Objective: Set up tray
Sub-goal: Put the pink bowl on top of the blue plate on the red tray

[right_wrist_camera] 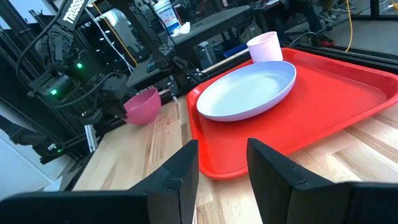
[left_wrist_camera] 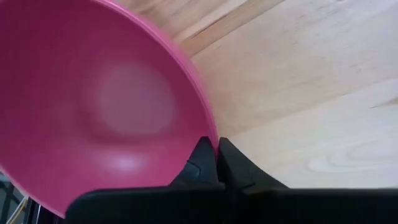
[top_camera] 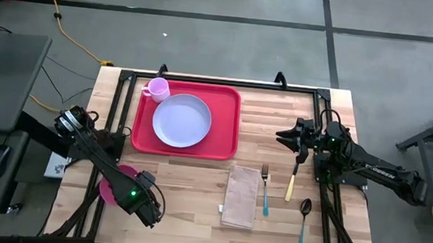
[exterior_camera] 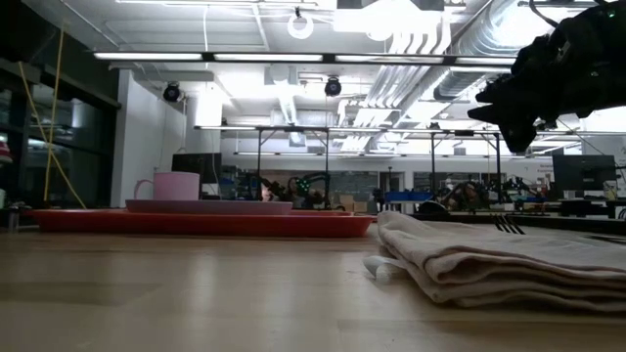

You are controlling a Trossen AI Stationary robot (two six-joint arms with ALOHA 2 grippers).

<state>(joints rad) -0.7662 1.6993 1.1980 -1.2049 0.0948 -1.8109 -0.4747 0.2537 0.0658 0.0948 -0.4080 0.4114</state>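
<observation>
Left hand: fingers pinched together on the rim of a pink bowl, at the near left corner of the wooden surface. Bowl is smooth, glossy plastic, round, thin-walled; in the left wrist view the rim runs straight between the two dark fingertips. It appears tilted in the grip, though I cannot tell if it is clear of the wood.

Key relation: the tray lies farther back and to the right of the bowl, well apart from it. Its long axis runs left to right across the surface. The left arm is the nearer one to the tray's near left corner, so the carry would go away from the near edge and inward. Judgement: free red area shows along the tray's right side and near edge; the left part is taken.

Mid surface: folded beige napkin, soft cloth, with a fork just beside it, a knife and a spoon farther right.

Right hand: fingers parted, holding nothing, hovering at the right side near the knife, pointed toward the tray.

Farther back, on the tray: round lavender plate, shallow, matte, and a pale pink mug at the far left corner. Tray is flat red plastic, rounded corners, low rim.
</observation>
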